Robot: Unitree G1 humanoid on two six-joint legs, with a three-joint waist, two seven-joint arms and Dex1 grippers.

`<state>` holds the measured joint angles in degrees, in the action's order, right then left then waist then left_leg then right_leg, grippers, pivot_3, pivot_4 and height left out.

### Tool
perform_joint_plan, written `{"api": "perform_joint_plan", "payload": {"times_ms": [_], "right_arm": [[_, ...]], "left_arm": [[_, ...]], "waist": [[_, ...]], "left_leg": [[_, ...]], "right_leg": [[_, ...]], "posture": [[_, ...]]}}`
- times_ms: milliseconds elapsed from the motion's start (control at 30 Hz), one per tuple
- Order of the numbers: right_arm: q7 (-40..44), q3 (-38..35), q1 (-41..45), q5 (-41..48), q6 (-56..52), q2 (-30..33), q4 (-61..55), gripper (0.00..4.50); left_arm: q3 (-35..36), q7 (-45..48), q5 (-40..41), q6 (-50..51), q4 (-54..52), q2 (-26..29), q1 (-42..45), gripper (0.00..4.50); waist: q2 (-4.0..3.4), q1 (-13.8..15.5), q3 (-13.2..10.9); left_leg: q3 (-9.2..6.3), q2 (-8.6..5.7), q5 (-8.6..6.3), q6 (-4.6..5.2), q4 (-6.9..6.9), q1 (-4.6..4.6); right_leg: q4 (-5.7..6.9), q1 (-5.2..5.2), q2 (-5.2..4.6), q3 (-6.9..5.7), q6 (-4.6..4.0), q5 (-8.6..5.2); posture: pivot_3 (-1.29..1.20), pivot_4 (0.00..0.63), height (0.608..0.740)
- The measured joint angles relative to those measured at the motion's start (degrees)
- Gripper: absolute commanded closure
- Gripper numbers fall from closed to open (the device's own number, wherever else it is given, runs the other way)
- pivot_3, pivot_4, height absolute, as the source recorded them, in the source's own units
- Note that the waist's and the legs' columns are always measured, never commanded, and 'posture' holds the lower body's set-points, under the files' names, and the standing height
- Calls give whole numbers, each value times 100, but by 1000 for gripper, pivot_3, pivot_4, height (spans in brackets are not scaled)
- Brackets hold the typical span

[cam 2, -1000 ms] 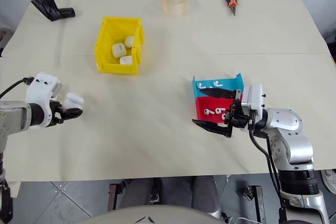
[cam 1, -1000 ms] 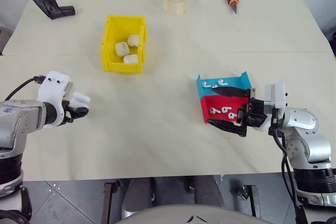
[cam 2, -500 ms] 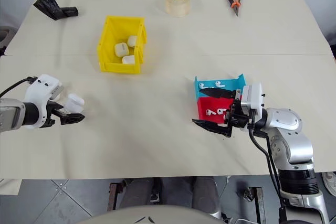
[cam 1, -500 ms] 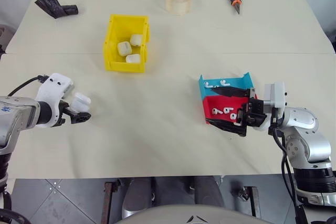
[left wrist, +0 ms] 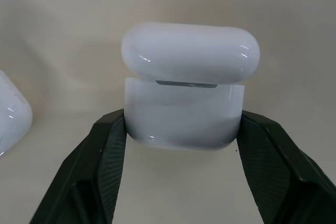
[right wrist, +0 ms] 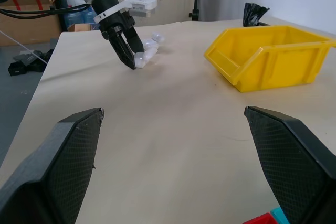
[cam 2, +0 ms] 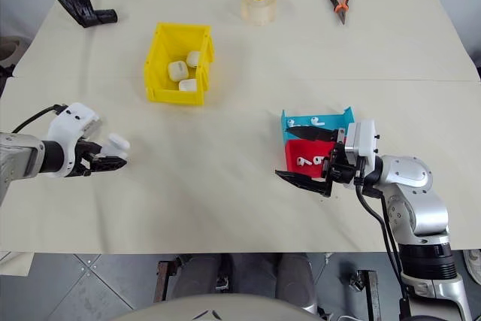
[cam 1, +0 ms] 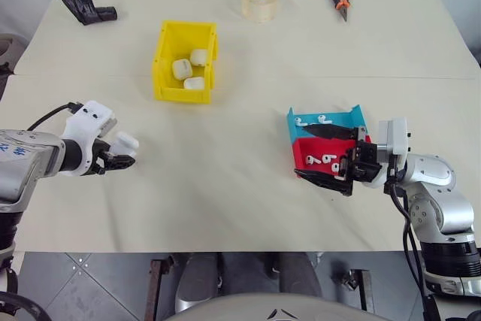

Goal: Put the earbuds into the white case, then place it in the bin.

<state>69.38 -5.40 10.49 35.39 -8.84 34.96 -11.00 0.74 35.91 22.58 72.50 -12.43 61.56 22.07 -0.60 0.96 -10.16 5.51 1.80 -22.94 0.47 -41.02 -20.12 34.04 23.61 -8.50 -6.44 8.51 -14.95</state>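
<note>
At nine o'clock, the left pincer point(left wrist: 178, 129) has clamped onto a white case point(left wrist: 185, 90).
Lid ajar, case now gripped; right pincer point(cam 1: 335, 157) gapes over earbuds point(cam 1: 319, 160); bin point(cam 1: 167, 62) awaits at eleven.

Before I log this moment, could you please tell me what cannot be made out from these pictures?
- Inside of the white case: left wrist view, hidden by its lid; any earbuds inside unseen.
- Second case: left wrist view, cut off by the picture's edge.
- Earbuds in the red tray: eye views, too small to count surely, partly behind the right tool.
</note>
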Motion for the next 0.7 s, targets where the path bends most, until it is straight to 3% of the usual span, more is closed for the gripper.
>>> {"api": "perform_joint_plan", "payload": {"times_ms": [333, 467, 700], "right_arm": [[67, 9, 113, -13, 3, 14, 49, 0], [88, 0, 151, -17, 6, 18, 62, 0], [-31, 6, -87, -26, 21, -126, 22, 0]], "left_arm": [[1009, 11, 54, -830, -177, -662, -862, 1249], [1463, 236, 80, -1752, -327, -919, -1602, 1249], [1946, 743, 311, -3016, -184, -1436, -1890, 1249]], "waist": [[0, 26, 0], [0, -1, 0], [3, 20, -2]], "left_leg": [[-1, 0, 0, 0, -2, -3], [0, 1, 0, 0, 6, -4], [-1, 1, 0, 1, 4, -7]], "right_leg": [[-1, 2, 0, 0, 0, 0], [-7, 5, 0, -1, 0, 0], [-10, 4, 0, -4, 0, 0]], "posture": [[0, 150, 740], [0, 150, 740], [0, 150, 740]]}}
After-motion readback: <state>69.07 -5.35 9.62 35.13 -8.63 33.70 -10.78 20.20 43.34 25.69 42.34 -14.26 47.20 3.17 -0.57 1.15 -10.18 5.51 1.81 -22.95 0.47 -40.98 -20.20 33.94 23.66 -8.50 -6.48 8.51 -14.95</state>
